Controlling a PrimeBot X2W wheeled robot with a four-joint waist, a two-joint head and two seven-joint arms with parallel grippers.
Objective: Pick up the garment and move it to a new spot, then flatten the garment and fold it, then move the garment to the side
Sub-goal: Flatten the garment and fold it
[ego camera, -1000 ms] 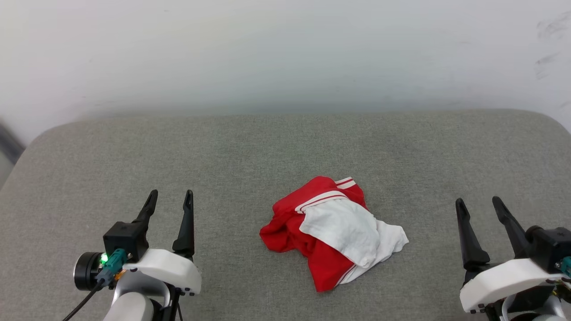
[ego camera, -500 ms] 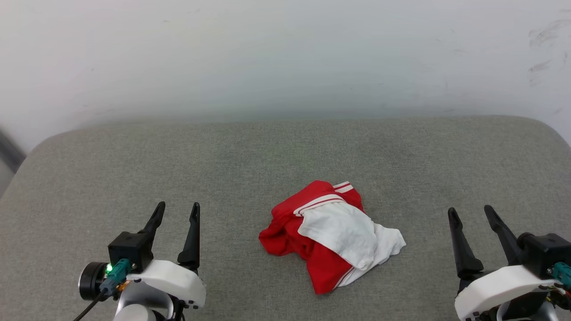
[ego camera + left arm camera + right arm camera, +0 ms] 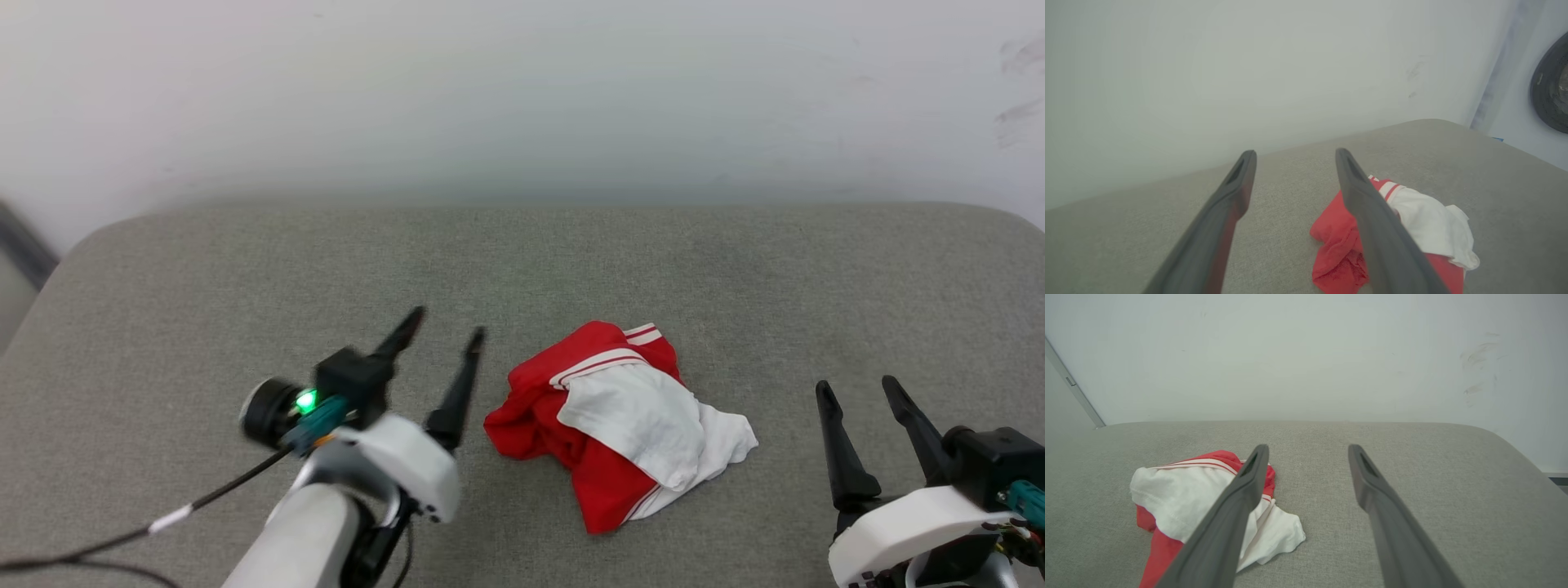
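Garment (image 3: 629, 416) bunched, well inside cushion (image 3: 522, 261) edges (left gripper (image 3: 447, 322) near)

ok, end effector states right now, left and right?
Left end effector: open, holding nothing, beside the garment.
Right end effector: open, holding nothing.

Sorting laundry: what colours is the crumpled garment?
The garment is red and white, striped trim; head view shows best.
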